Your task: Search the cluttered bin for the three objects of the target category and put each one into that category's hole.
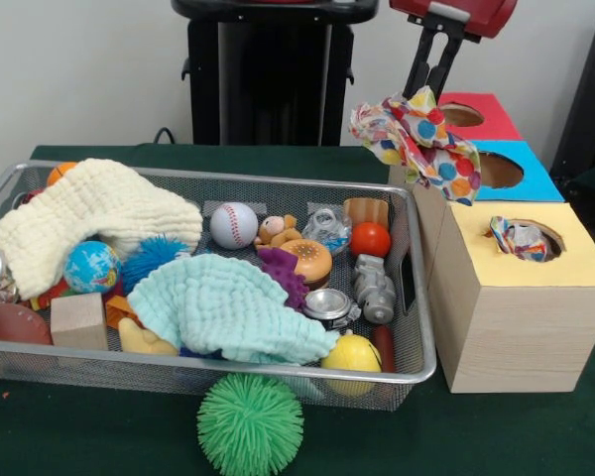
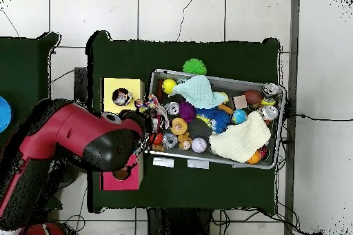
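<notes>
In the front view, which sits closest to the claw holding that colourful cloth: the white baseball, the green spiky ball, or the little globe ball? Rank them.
From the claw:
1. White baseball, mid-bin, nearest.
2. Blue globe ball, bin's left side.
3. Green spiky rubber ball, outside the bin's front; close to the globe's distance, so that order is uncertain.

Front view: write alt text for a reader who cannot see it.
A robot claw holds a colourful patterned cloth above a row of boxes with holes; another such cloth sits in the yellow box. Beside them, a mesh bin is crowded with balls, cloths and toys.
</notes>
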### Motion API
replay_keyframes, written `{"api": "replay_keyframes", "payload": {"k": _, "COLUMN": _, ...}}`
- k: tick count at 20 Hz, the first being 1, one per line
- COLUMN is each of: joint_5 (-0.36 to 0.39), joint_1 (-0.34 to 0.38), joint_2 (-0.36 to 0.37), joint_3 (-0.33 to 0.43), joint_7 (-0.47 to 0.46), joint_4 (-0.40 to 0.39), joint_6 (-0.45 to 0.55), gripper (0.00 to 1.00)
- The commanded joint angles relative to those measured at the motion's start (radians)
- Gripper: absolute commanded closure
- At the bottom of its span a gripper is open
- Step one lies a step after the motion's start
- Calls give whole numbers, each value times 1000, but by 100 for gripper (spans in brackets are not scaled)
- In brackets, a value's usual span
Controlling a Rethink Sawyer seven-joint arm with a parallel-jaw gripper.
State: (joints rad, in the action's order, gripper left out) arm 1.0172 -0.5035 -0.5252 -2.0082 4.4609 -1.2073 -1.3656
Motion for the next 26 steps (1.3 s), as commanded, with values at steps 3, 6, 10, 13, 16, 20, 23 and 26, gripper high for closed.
{"api": "replay_keyframes", "payload": {"k": 3, "joint_5": 101, "joint_1": -43, "joint_2": 118, "joint_3": 172, "joint_7": 160, "joint_4": 101, "joint_6": -145, "gripper": 100}}
{"api": "replay_keyframes", "payload": {"k": 6, "joint_5": 103, "joint_1": -62, "joint_2": 126, "joint_3": 208, "joint_7": 171, "joint_4": 123, "joint_6": -101, "gripper": 100}}
{"api": "replay_keyframes", "payload": {"k": 10, "joint_5": 124, "joint_1": -87, "joint_2": 141, "joint_3": 245, "joint_7": 201, "joint_4": 132, "joint_6": -64, "gripper": 100}}
{"api": "replay_keyframes", "payload": {"k": 13, "joint_5": 137, "joint_1": -102, "joint_2": 152, "joint_3": 259, "joint_7": 246, "joint_4": 162, "joint_6": -55, "gripper": 100}}
{"api": "replay_keyframes", "payload": {"k": 16, "joint_5": 81, "joint_1": -90, "joint_2": 143, "joint_3": 249, "joint_7": 260, "joint_4": 185, "joint_6": -46, "gripper": 100}}
{"api": "replay_keyframes", "payload": {"k": 20, "joint_5": 35, "joint_1": -83, "joint_2": 113, "joint_3": 226, "joint_7": 271, "joint_4": 195, "joint_6": -30, "gripper": 100}}
{"api": "replay_keyframes", "payload": {"k": 23, "joint_5": 3, "joint_1": -72, "joint_2": 80, "joint_3": 196, "joint_7": 283, "joint_4": 191, "joint_6": -31, "gripper": 100}}
{"api": "replay_keyframes", "payload": {"k": 26, "joint_5": -14, "joint_1": -73, "joint_2": 57, "joint_3": 181, "joint_7": 287, "joint_4": 190, "joint_6": -7, "gripper": 100}}
